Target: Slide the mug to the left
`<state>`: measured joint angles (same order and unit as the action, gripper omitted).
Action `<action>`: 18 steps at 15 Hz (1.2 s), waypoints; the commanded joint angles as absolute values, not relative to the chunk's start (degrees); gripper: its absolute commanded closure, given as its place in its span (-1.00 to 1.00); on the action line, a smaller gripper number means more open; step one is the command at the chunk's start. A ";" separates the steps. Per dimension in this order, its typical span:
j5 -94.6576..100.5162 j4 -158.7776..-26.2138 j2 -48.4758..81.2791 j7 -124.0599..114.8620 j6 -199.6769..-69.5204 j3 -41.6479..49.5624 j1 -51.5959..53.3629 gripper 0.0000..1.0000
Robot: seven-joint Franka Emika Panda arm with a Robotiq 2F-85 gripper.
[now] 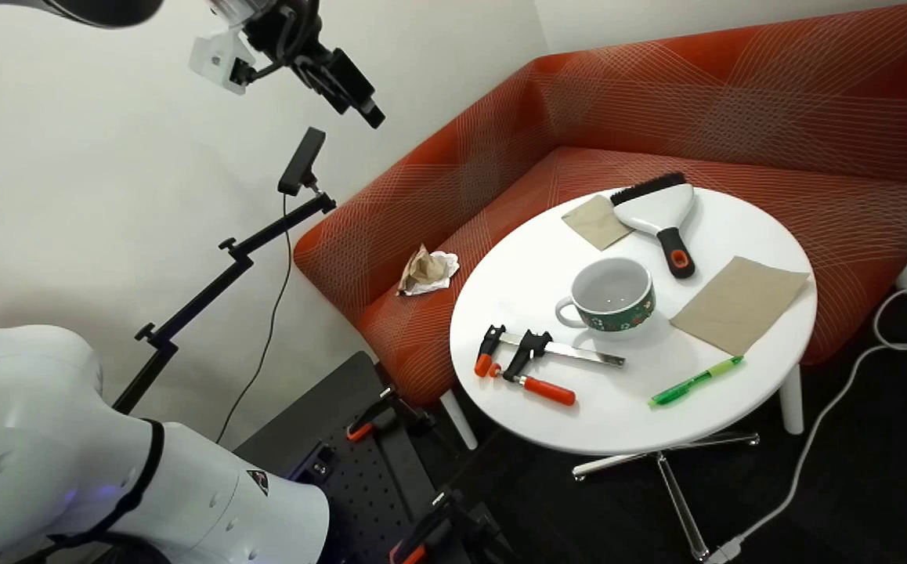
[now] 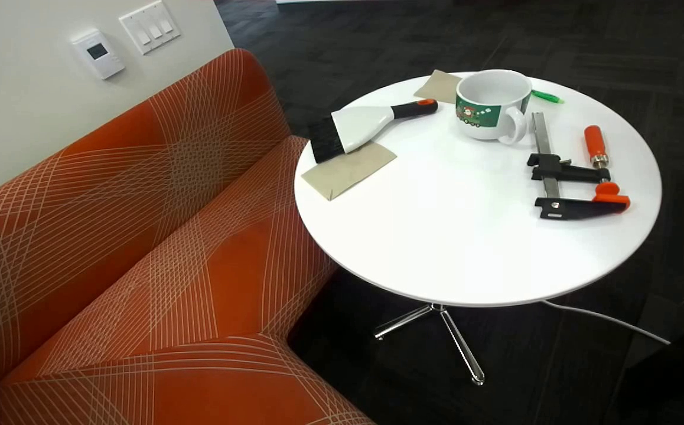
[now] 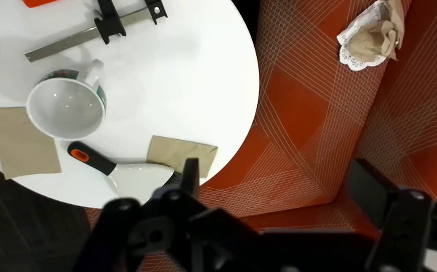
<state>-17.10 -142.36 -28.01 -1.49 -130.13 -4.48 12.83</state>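
The gripper (image 3: 275, 166), spread wide and empty, hangs well apart from the mug (image 1: 612, 298); the whole slide likely remains undone.

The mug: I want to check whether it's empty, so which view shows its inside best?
The wrist view: it looks steeply down into the mug, where only small glints show. Both exterior views look in at a slant, showing more of the printed outside and less of the bottom.
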 commanded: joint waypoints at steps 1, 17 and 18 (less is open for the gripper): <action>-13.45 -140.60 -23.63 -3.30 -132.97 -5.86 9.45 -1.00; 5.79 -131.62 11.34 -22.30 -150.36 -3.13 5.02 -1.00; 5.13 -131.12 13.20 -22.43 -151.37 -2.76 5.27 -1.00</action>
